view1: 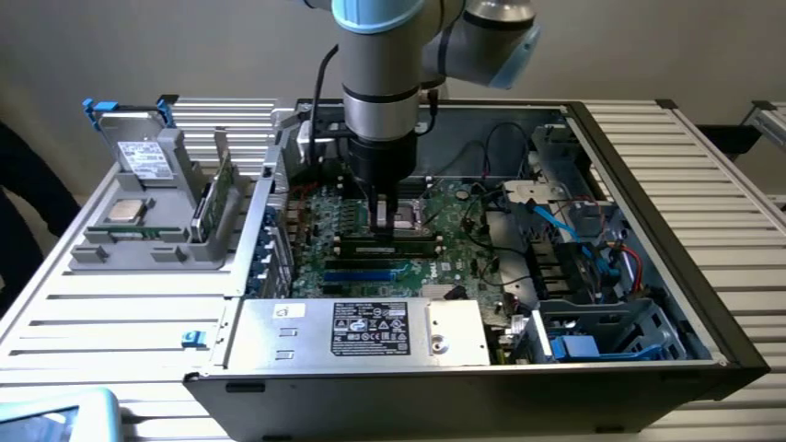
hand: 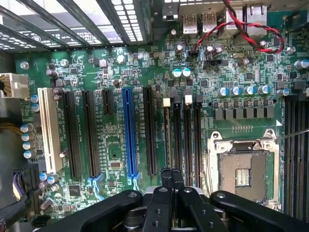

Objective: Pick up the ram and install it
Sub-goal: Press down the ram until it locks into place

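Note:
A green ram stick (view1: 219, 195) stands on edge in the grey holder (view1: 135, 250), at the exterior view's left, outside the computer case. My gripper (view1: 393, 230) is down inside the open case, far from that stick. It is shut, with its black fingertips pressed together and nothing visible between them. In the wrist view the gripper (hand: 171, 175) hovers just over the row of black memory slots (hand: 182, 135) beside the empty processor socket (hand: 246, 169). I cannot tell whether a stick sits in the slot under the tips.
The holder also carries a silver processor chip (view1: 123, 210) and a grey drive with blue tabs (view1: 142, 152). Inside the case are the power supply box (view1: 356, 330), loose cables (view1: 577, 230), a blue expansion slot (hand: 128, 133) and the case walls (view1: 639, 184).

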### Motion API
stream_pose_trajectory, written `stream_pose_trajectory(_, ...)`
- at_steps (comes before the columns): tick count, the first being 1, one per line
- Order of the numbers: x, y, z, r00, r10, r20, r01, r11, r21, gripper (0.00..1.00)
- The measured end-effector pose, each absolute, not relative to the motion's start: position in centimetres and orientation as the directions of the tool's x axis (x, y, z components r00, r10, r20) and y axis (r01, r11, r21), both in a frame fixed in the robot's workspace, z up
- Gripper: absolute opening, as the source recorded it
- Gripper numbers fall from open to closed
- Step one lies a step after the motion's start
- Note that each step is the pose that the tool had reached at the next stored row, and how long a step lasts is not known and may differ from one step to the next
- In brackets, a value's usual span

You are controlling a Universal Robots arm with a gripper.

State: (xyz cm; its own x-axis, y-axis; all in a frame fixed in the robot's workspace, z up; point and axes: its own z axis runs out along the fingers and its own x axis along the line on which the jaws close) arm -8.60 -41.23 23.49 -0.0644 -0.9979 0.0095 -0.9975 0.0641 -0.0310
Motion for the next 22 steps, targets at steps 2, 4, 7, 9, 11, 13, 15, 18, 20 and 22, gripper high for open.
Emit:
stream_pose_trajectory(2,-8.6,-41.2,23.3,-0.064,-0.998,0.009,-0.997,0.064,-0.031,0.11)
stream_pose_trajectory(4,-8.6,-41.2,23.1,-0.064,-0.998,0.009,-0.997,0.064,-0.032,0.11)
stream_pose_trajectory(7,-8.7,-41.2,22.8,-0.064,-0.998,0.010,-0.997,0.064,-0.031,0.11)
stream_pose_trajectory(9,-8.7,-41.2,22.6,-0.064,-0.998,0.010,-0.997,0.064,-0.031,0.11)
stream_pose_trajectory(11,-8.7,-41.2,22.4,-0.065,-0.998,0.010,-0.997,0.064,-0.031,0.11)
stream_pose_trajectory(13,-8.7,-41.2,22.4,-0.065,-0.998,0.010,-0.997,0.064,-0.031,0.11)
stream_pose_trajectory(15,-8.6,-41.2,22.5,-0.065,-0.998,0.009,-0.997,0.064,-0.031,0.11)
stream_pose_trajectory(18,-8.6,-41.2,23.8,-0.064,-0.998,0.010,-0.997,0.064,-0.031,0.11)
stream_pose_trajectory(20,-8.6,-41.2,24.7,-0.064,-0.998,0.009,-0.997,0.064,-0.031,0.11)
stream_pose_trajectory(22,-8.5,-41.2,25.6,-0.064,-0.998,0.010,-0.997,0.064,-0.031,0.11)
